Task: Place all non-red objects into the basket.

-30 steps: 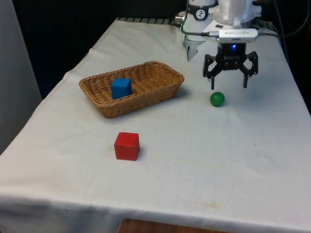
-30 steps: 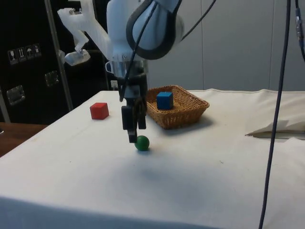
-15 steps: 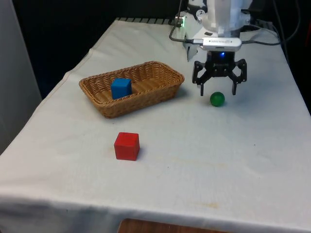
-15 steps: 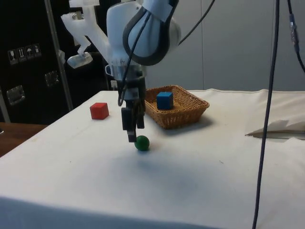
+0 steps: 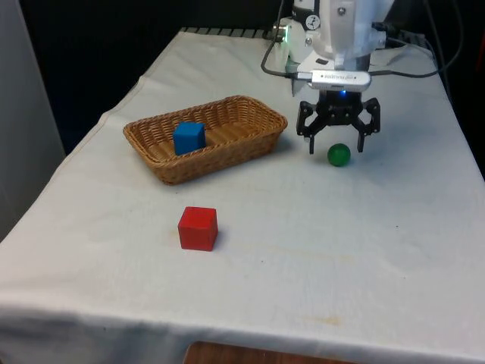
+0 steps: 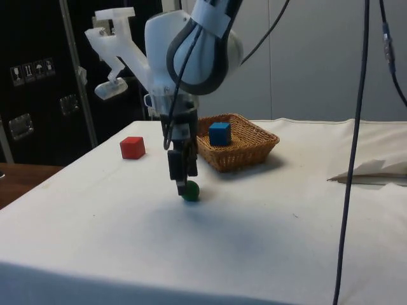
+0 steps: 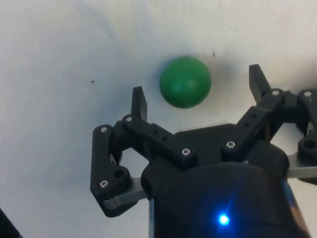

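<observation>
tool [image 5: 334,144]: spread wide, gripping nothing, pointing straight down and sitting low over the table [image 5: 364,250]. In the wrist view the tool [image 7: 197,93] has a finger [image 7: 139,102] on either side of the ball but neither one is touching it.

green ball [image 5: 339,155]: on the cloth, pretty much right under the tool and just a bit toward the front view's right of its centre. In the side view the ball [image 6: 189,190] peeks out just below the fingertips. It's near the basket, off its end on the front view's right, so outside it.

basket [image 5: 227,148]: wicker, rectangular, sitting at an angle on the table.

blue cube [image 5: 189,138]: already inside the basket, toward the end away from the ball.

red cube [image 5: 198,228]: on the table, well clear of the basket on the camera side in the front view, and well apart from the ball too.
</observation>
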Robot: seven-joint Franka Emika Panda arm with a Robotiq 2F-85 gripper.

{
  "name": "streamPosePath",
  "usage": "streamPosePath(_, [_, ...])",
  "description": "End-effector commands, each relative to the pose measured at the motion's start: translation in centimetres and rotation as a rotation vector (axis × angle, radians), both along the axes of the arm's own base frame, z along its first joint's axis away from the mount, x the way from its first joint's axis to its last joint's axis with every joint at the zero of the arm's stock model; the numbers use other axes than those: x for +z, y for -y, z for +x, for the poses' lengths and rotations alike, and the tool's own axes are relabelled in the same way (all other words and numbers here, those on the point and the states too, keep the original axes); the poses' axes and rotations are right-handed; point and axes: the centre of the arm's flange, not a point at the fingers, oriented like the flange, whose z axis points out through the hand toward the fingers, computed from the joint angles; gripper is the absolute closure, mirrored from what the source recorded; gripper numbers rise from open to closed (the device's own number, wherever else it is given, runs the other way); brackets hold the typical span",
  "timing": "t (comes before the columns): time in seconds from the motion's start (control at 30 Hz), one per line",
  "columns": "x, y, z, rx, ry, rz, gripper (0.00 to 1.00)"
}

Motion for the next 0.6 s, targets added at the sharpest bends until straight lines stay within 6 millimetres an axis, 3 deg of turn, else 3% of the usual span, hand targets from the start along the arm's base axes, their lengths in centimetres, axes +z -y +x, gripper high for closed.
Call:
streamPosePath(0.0, [-0.4, -0.3, -0.2, 0.003, 0.003, 0.015, 0.0])
streamPosePath(0.37, [-1.4, -0.4, -0.3, 0.001, -0.009, 0.01, 0.0])
streamPosePath(0.47, [-1.5, -0.4, -0.3, 0.003, -0.011, 0.009, 0.26])
streamPosePath(0.57, [-1.4, -0.4, -0.3, 0.001, -0.011, 0.009, 0.59])
